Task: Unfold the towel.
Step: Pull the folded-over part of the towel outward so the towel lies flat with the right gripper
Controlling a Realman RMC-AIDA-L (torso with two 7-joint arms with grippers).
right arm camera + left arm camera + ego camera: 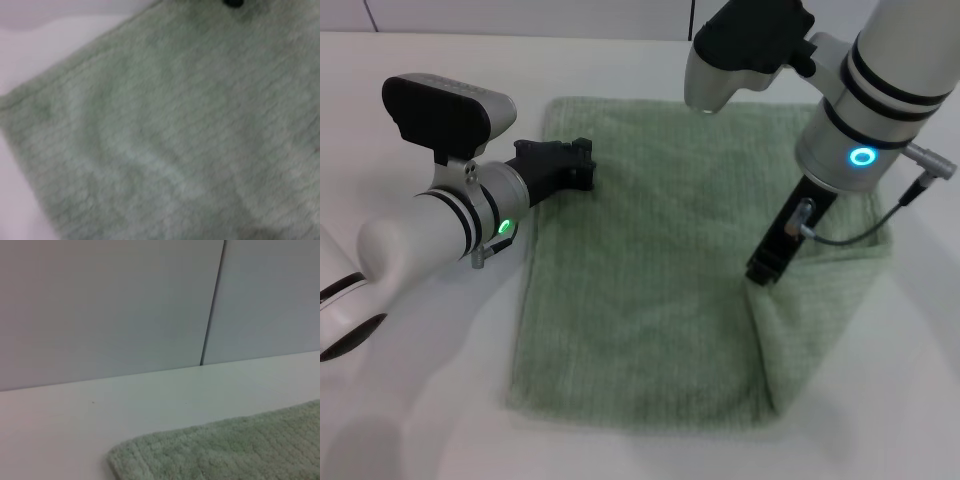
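A: Count?

B: One towel (650, 270), pale green, ribbed terry. Two grippers. One white table (410, 400). A pale wall (100, 305) with a dark vertical seam at the back, seen from the left wrist.

A: Where's the towel?

B: Centre of the table, mostly flat. Its right side is bunched and raised, with a fold running down toward the near right corner. Far left corner shows in the left wrist view (215, 450), lying flat on the table. Right wrist view is filled with the cloth (175, 130), one edge against the white surface.

A: Left gripper?

B: Left gripper (582, 163) is low at the towel's left edge, near the far left corner, at or just over the hem. Black fingers look drawn close together, but I cannot tell if they pinch cloth or whether they actually touch it.

A: Right gripper?

B: Right gripper (765, 270) points down onto the towel's right part, right beside the raised fold. The tips meet the cloth. The fingers are shut, and fabric is caught between them. A grey cable loops off the wrist above the bunched edge.

A: Anything else?

B: A white robot part at the near left of the head view. That's all.
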